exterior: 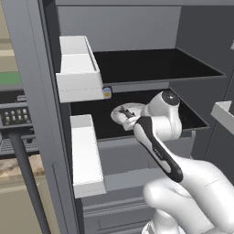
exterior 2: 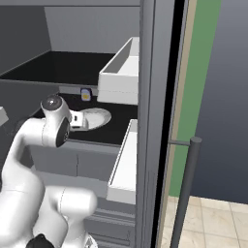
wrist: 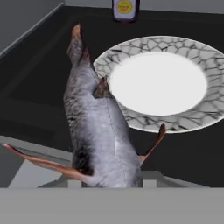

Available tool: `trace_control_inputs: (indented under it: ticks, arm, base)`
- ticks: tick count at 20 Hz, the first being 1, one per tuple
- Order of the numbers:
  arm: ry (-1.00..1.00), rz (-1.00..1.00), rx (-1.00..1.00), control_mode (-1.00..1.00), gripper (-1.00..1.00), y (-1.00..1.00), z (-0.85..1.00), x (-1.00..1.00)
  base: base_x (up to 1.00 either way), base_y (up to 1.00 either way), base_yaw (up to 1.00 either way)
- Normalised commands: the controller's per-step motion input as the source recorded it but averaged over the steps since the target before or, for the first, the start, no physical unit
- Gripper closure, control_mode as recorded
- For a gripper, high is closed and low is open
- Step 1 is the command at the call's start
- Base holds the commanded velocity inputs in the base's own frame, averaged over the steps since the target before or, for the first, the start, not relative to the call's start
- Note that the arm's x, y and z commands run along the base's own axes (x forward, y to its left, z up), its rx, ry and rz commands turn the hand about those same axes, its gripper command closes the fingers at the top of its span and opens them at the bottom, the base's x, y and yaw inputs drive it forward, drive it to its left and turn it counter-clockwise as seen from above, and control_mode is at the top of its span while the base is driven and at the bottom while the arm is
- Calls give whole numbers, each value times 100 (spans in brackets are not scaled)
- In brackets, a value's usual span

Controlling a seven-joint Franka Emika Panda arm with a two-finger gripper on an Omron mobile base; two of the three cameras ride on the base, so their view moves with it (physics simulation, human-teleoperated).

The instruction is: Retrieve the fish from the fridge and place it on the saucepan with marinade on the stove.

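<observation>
Fridge [exterior: 36, 91]: tall dark grey appliance standing open, white door bins [exterior: 78, 68] hanging on the door at the left of the left base view, black shelves [exterior: 151, 64] showing inside. Arm reaching into the lower shelf compartment, its wrist sitting over the shelf beside the plate. End effector [exterior: 130, 119]: closed on the fish, its fingertips hidden behind the fish's body in the hand view, so the pinch is being read from the fish filling the space just ahead of the hand. Fish [wrist: 98, 131]: slender, silver-grey, darker along the back, reddish-brown fins spreading to either side low in the hand view, tail pointing toward the back of the shelf; it is held up in the gripper, above the shelf and plate. Plate [wrist: 183, 118]: round, white centre, marbled grey rim, resting on the black lower shelf. Small jar [wrist: 124, 8] with a yellow label standing at the back of the shelf, beyond the plate
</observation>
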Motion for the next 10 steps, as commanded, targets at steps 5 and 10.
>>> trace_control_inputs:
  ticks: [5, 10]
  arm:
    - [1, 0, 0, -100, 100, 0, 65, -70]
    - [-2, 0, 0, -100, 100, -2, 54, -92]
  base:
    - [0, 0, 0]
    - [0, 0, 0]
